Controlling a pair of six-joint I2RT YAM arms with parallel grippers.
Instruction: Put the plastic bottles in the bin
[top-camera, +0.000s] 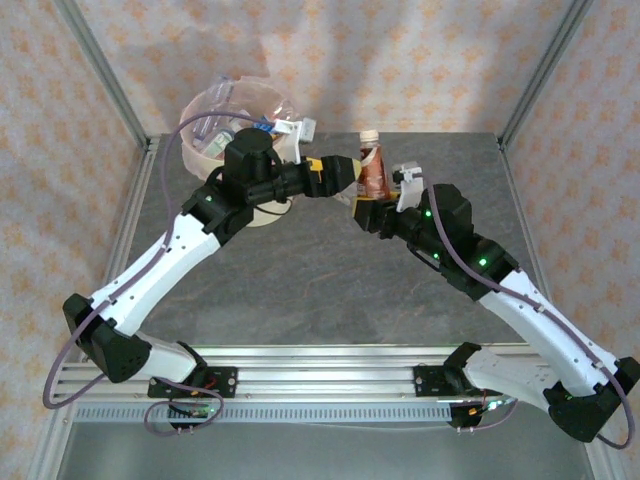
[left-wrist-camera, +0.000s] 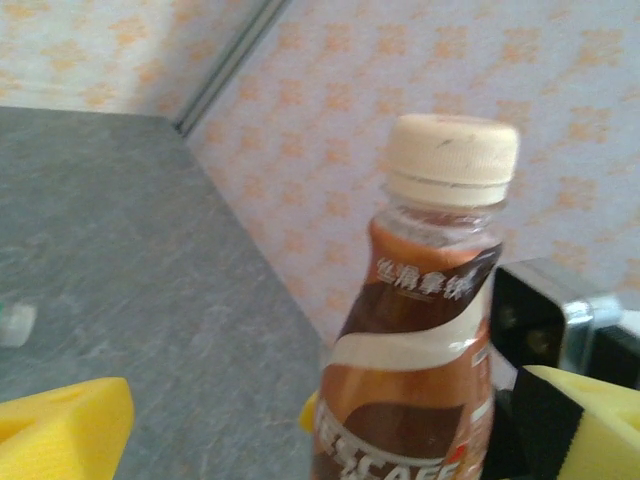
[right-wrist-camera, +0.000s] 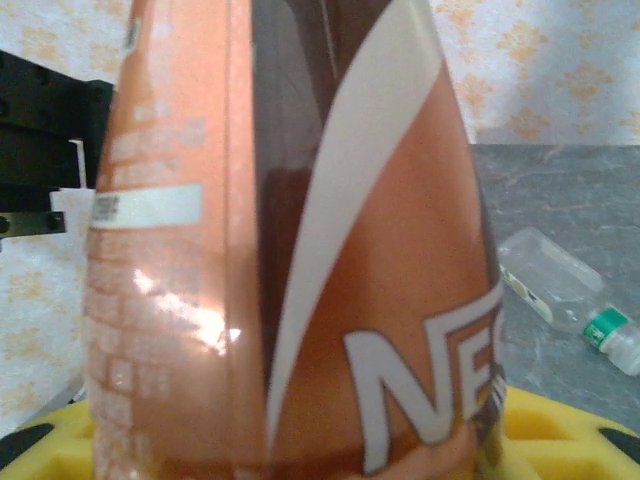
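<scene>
A brown coffee bottle (top-camera: 372, 168) with a cream cap and an orange-brown label stands upright above the table's back middle. My right gripper (top-camera: 372, 208) is shut on its lower body; in the right wrist view the bottle (right-wrist-camera: 300, 230) rises from between the yellow pads (right-wrist-camera: 560, 430). My left gripper (top-camera: 350, 176) reaches in from the left. It is open, and its yellow fingers (left-wrist-camera: 60, 430) stand wide on either side of the bottle (left-wrist-camera: 420, 340). The cream bin (top-camera: 215, 135) with its pink bag stands at the back left, behind the left arm, with several bottles inside.
A clear empty bottle (right-wrist-camera: 565, 295) with a green cap lies on the grey table (top-camera: 320, 290) beyond the held bottle. The patterned back wall (top-camera: 400, 60) and metal frame posts close in the table's far edge.
</scene>
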